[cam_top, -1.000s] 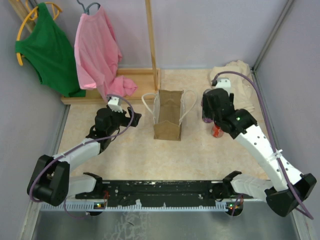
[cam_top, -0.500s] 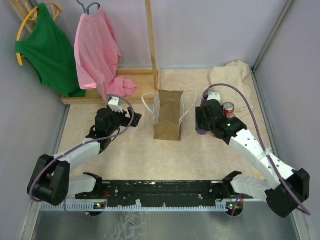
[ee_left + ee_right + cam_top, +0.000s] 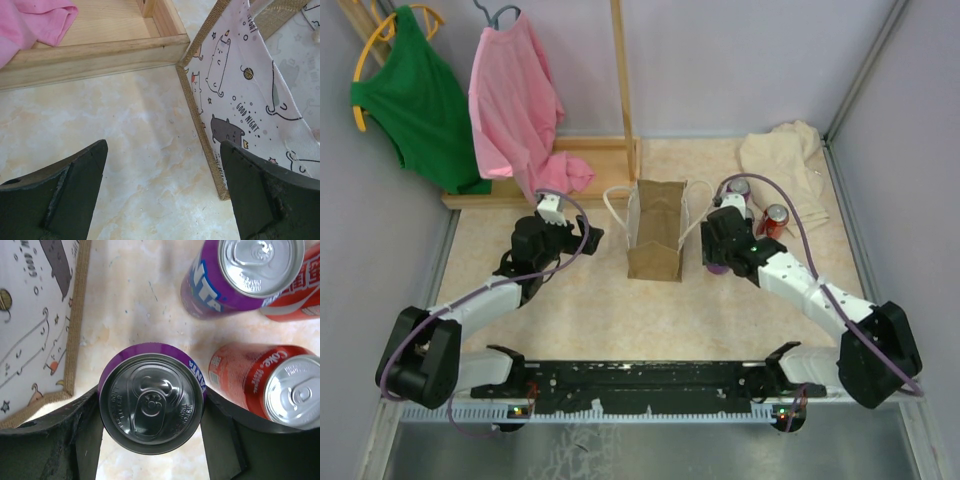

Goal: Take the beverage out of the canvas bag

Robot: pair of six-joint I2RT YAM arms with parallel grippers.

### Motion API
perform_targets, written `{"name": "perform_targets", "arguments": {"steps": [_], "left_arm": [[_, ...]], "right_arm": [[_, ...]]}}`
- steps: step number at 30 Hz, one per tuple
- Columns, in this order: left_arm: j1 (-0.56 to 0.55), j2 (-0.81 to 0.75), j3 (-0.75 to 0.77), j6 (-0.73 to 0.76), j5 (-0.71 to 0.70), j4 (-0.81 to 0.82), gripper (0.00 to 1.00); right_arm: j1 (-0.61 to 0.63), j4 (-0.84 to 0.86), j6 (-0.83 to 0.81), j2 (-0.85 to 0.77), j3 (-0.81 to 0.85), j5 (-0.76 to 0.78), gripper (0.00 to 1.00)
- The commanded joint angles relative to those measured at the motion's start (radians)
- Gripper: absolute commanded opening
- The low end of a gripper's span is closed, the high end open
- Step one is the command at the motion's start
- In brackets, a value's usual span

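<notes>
The canvas bag stands upright mid-table with its white loop handles out to both sides; its cat-print side shows in the left wrist view. Just right of the bag, my right gripper is shut on a beverage, an upright purple Fanta can, with a finger on each side of it. The bag's corner lies close to the can's left. My left gripper hovers left of the bag, open and empty.
Another purple can and a red cola can stand right of the held can; the right wrist view shows two red cans. A cream cloth lies at the back right. A wooden rack base with a pink shirt and green shirt stands at the back left.
My right arm has moved down and slightly left beside the bag. The left arm has barely moved.
</notes>
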Motion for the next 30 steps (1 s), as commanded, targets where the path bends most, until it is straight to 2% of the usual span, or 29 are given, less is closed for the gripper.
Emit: {"name": "perform_targets", "arguments": {"steps": [1, 3, 13, 15, 17, 18, 21, 23, 30], "left_arm": [[-0.008, 0.003, 0.002, 0.008, -0.007, 0.014, 1.00], [-0.008, 0.002, 0.004, 0.011, -0.014, 0.012, 1.00], [-0.009, 0.004, 0.014, 0.022, -0.020, 0.000, 1.00], [-0.008, 0.008, 0.015, 0.022, -0.017, -0.001, 1.00], [-0.008, 0.010, 0.014, 0.020, -0.016, -0.002, 1.00], [-0.009, 0.010, 0.014, 0.019, -0.015, -0.003, 1.00], [-0.008, 0.006, 0.011, 0.021, -0.018, -0.001, 1.00], [-0.009, 0.004, 0.009, 0.022, -0.021, -0.001, 1.00], [-0.009, -0.003, 0.006, 0.019, -0.026, 0.003, 1.00]], "right_arm": [[0.004, 0.186, -0.015, 0.015, 0.013, 0.068, 0.02], [0.003, 0.204, -0.015, 0.039, 0.010, 0.079, 0.06], [-0.021, 0.239, 0.000, 0.112, -0.005, 0.096, 0.11], [-0.024, 0.236, 0.010, 0.119, -0.005, 0.093, 0.24], [-0.025, 0.232, 0.022, 0.122, -0.005, 0.097, 0.44], [-0.025, 0.228, 0.025, 0.121, -0.006, 0.099, 0.57], [-0.025, 0.217, 0.025, 0.108, -0.006, 0.102, 0.76], [-0.025, 0.213, 0.021, 0.095, -0.004, 0.105, 0.82], [-0.025, 0.178, 0.004, 0.051, 0.043, 0.101, 0.89]]}}
